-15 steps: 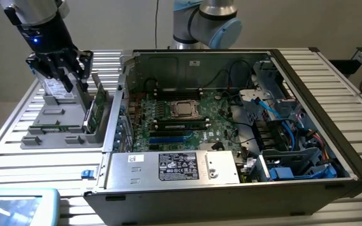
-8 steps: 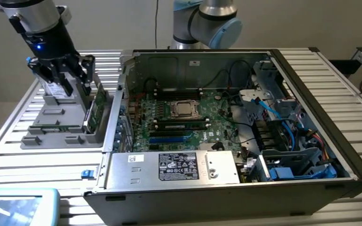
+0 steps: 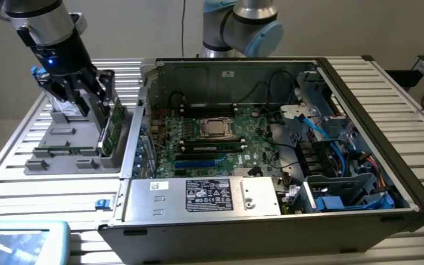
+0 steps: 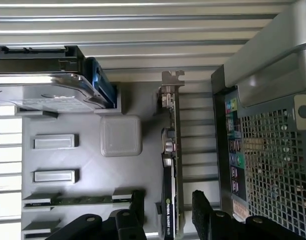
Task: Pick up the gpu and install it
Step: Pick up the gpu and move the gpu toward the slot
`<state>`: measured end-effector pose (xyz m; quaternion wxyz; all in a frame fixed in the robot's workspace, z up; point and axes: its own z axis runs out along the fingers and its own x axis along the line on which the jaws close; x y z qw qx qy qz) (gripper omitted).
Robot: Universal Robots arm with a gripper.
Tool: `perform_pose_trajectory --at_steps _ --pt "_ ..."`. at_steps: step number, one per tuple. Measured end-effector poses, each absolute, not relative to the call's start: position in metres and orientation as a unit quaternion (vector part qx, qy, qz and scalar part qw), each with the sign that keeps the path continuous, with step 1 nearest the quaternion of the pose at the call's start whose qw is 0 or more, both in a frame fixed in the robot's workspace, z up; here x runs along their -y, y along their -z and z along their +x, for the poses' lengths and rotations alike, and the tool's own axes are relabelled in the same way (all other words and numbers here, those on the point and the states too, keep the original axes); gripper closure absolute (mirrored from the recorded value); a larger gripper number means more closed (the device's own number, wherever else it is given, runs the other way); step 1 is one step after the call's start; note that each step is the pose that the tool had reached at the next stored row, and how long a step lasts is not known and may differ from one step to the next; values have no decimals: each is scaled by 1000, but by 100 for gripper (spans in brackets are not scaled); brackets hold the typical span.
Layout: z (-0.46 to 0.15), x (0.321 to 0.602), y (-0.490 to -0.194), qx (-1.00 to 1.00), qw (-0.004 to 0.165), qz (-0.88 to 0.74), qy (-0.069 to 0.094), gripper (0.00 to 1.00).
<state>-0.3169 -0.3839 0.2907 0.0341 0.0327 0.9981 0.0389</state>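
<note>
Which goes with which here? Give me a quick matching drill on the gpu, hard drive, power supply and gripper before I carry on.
Things:
1. gpu
2. hard drive
3. power supply
4. gripper

States:
A. open, a finger on either side of a card
B. on edge in the gray holder, on the side next to the computer case
C. labelled silver box lying inside the case
D. in the holder, on the side away from the case

Pairs: 1-B, 2-D, 3-C, 4-A
</note>
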Motion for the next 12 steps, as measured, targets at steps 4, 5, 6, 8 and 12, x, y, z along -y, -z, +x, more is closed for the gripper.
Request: perform_pose_trajectory --at_steps 4,5,6,8,12 --pt "-317 385 -287 -998 37 31 -43 48" --pt "-317 386 -286 -998 38 31 -43 48" --pt "-317 387 -285 -998 38 30 -44 48" --pt "-317 389 -281 -998 38 30 -44 48" --pt "-317 391 -275 -998 40 30 -46 48"
